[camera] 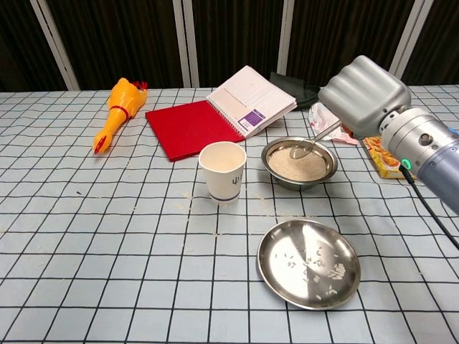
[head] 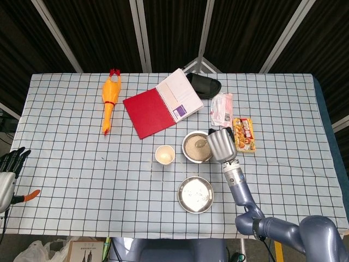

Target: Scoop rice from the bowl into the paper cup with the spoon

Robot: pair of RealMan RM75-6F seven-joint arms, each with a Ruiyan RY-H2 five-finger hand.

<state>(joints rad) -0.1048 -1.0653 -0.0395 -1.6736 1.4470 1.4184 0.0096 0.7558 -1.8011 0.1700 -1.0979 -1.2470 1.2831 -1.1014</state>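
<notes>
Holding the spoon (camera: 310, 143), the right hand (camera: 364, 93) was clamped on its handle, the tip dipped into the rice-filled bowl (camera: 299, 162). The paper cup (camera: 223, 170), just left of the bowl, looked empty; every transfer apparently remained. The left hand (head: 11, 164) hung far left, fingers apart.

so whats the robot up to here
The right hand holds a spoon with its tip down in the bowl of rice. The paper cup stands just left of the bowl, waiting. The left hand hangs off the table's left edge, holding nothing.
</notes>
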